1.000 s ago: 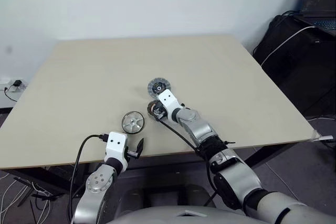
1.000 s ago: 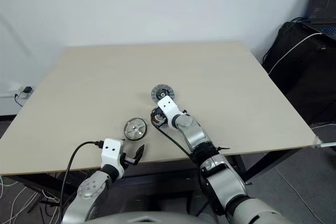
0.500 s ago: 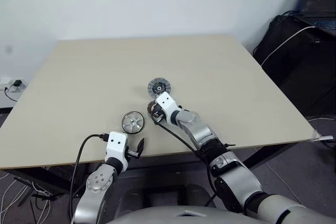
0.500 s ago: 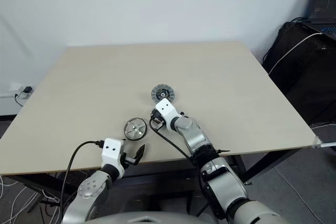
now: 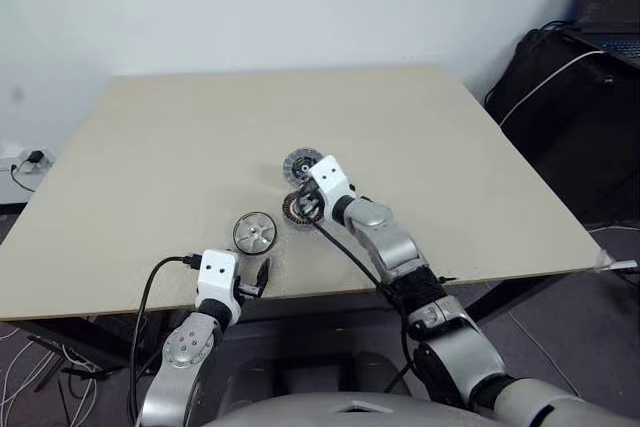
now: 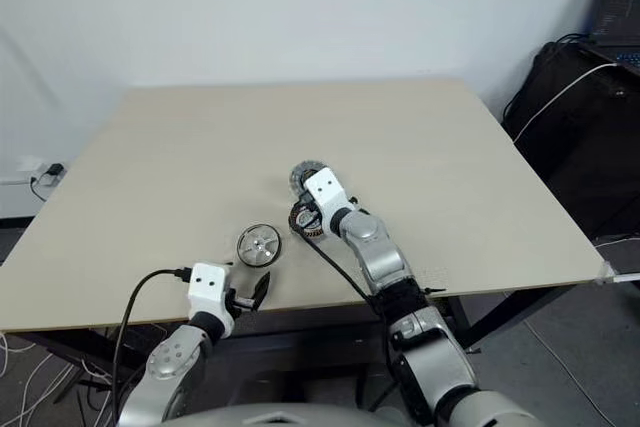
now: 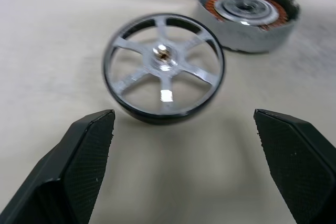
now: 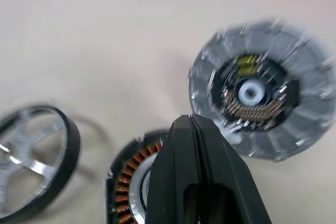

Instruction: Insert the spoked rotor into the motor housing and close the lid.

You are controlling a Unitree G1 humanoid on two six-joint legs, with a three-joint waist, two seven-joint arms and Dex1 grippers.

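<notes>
Claws: two were counted, one per arm.
Left claw (image 7: 181, 156): nearest of everything, at the bench's near edge; its two black fingers (image 7: 84, 161) stood spread wide with nothing between them, pointing toward the spoked rotor.
Spoked rotor (image 5: 254, 233): one, lying flat on the bench just beyond the left claw; a pale silver wheel with six thin spokes around a small shiny hub and a dark outer rim, apart from the claw's fingers.
Motor housing (image 5: 296, 210): one, on the bench just beside the spoked rotor and slightly farther back; a ring of copper-brown windings around a silvery centre, grey on the outside, its open face up.
Right claw (image 8: 195, 145): its fingers were pressed together with nothing seen between them, raised above the motor housing; in the head views its white wrist block partly covered the housing and the lid.
Lid (image 8: 254, 108): one, farthest of the three discs, just behind the motor housing; grey, with the face showing a dark hub, a pale centre and greenish bits. Whether it touched the housing could not be told.
Bench (image 5: 180, 137): one pale, square top carrying the three discs, all gathered toward its near middle.
Discs in total: three, only the spoked rotor clearly separate.
</notes>
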